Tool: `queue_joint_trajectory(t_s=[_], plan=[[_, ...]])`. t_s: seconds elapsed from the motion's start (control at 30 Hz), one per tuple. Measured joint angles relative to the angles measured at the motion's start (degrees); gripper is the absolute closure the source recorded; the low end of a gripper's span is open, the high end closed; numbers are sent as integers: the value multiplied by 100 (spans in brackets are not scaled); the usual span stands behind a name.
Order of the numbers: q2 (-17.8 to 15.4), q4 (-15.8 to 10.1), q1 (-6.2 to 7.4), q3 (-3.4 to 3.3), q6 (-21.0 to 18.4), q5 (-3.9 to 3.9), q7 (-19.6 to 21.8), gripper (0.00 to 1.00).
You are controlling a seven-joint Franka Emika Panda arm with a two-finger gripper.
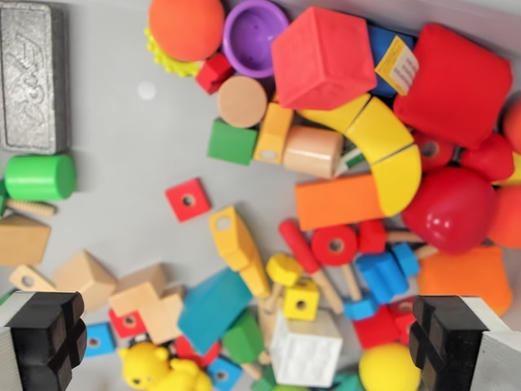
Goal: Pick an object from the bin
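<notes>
I look straight down into the bin [122, 147], whose pale grey floor fills almost the whole wrist view. Many toys lie in it, crowded toward the wrist view's right and bottom, while the left middle of the floor is mostly bare.

At the top sit an orange ball [186, 27] and a purple cup [255, 35], and just beside them a big red cube [324, 58] and a red cushion-like block [453, 85]. Under the cube I see a yellow arch [389, 147], curved around one end of an orange bar [338, 202]. A glossy red apple shape [449, 210] touches the arch on its right side. Left of the arch lie a round wooden disc [242, 101], a green square block [232, 142] and a small red square with a hole [188, 199], this last one apart from the others.

In the top left corner lies a grey metal block [32, 77], and below it a green cylinder [41, 177] on its side. Near the bottom I find a teal block [213, 308], a white cube [306, 349], a yellow teddy bear [159, 368] and a yellow ball [389, 368].

The gripper [244, 342] is spread wide: its two black fingers [47, 334] stand at the two bottom corners, holding nothing, above the pile. No toy is picked yet; all rest in the bin. Of the room I can see nothing.
</notes>
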Motion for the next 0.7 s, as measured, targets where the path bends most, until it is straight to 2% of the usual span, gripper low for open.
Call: queue_joint_trajectory(t_s=[0.2, 0.7], plan=[[-9, -173, 0, 4, 150, 1, -148, 0], [-36, -799, 0, 35, 698, 14, -717, 0]])
